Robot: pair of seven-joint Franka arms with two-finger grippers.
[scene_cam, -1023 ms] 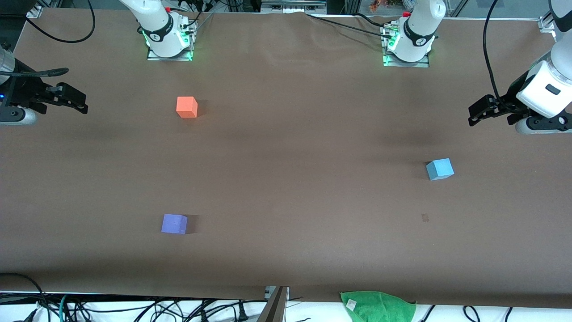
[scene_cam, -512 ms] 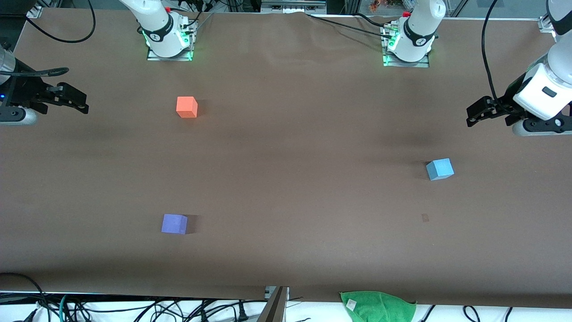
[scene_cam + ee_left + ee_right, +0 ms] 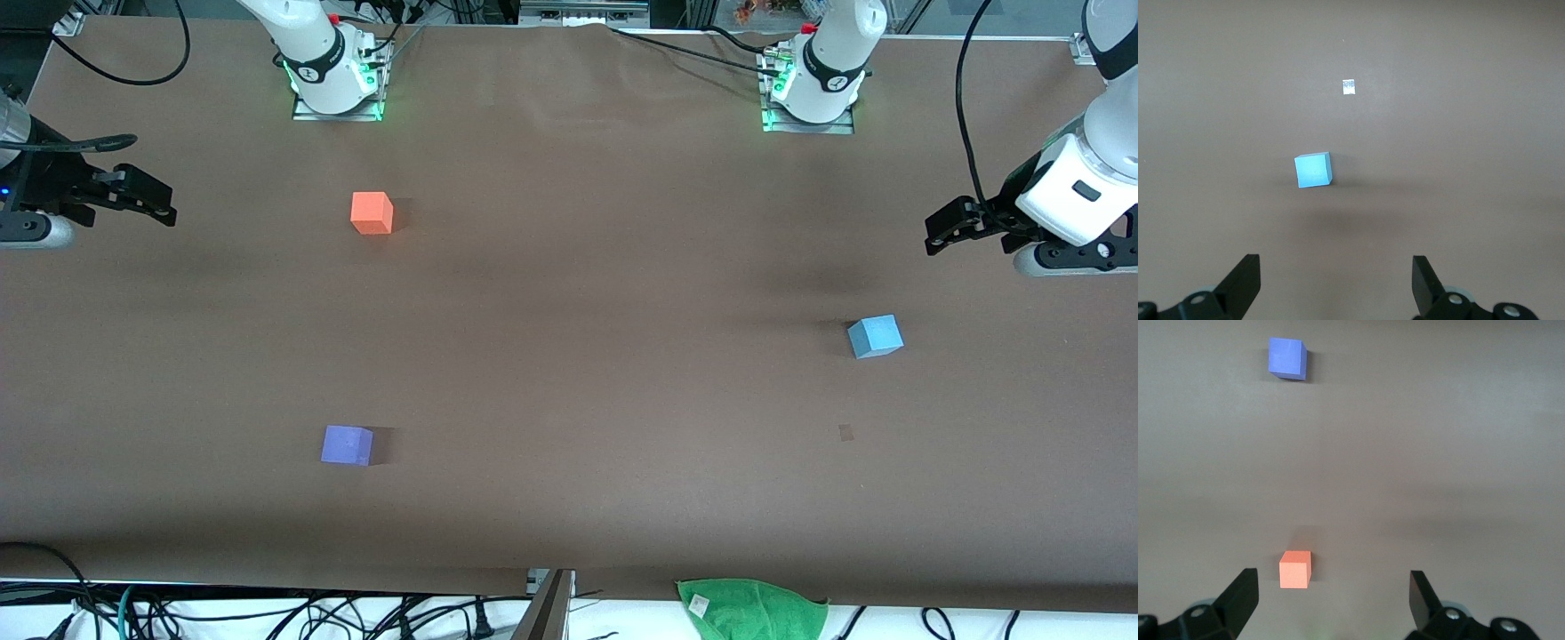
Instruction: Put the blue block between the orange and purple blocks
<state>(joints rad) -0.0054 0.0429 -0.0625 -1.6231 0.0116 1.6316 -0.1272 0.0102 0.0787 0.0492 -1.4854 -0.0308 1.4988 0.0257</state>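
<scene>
Blue block (image 3: pixel 876 336) sits alone on the brown table (image 3: pixel 569 356), toward the left arm's end, well apart from the other two cubes. Front view: orange block (image 3: pixel 372 212) lies toward the right arm's end, farther from the camera; purple block (image 3: pixel 347 444) lies at that same end, nearer the camera; bare table between them is, I judge, the target slot. Count: three cubes, one of each colour; two arms; one green cloth (image 3: pixel 751 609) at the table's near edge; one small pale mark (image 3: pixel 845 433) on the table near the blue block, possibly tape, too small to tell. Left gripper (image 3: pixel 947 227) hovers over the table's edge at its own end, jaws spread and empty, not yet over the blue block; likely the working arm, since that cube lies on its side. Right gripper (image 3: pixel 147 200) hangs over the table's edge at the right arm's end, jaws released, holding nothing; this arm waits. Left wrist view: blue block (image 3: pixel 1313 170) lies ahead of the wide-open fingers (image 3: pixel 1241 283), untouched, turned slightly askew to them, so a wrist rotation may be needed before the grasp; pale mark (image 3: pixel 1349 86) lies past it. Right wrist view: open fingers (image 3: pixel 1238 597) frame the orange block (image 3: pixel 1295 569), purple block (image 3: pixel 1287 358) farther off, gap between unobstructed.
</scene>
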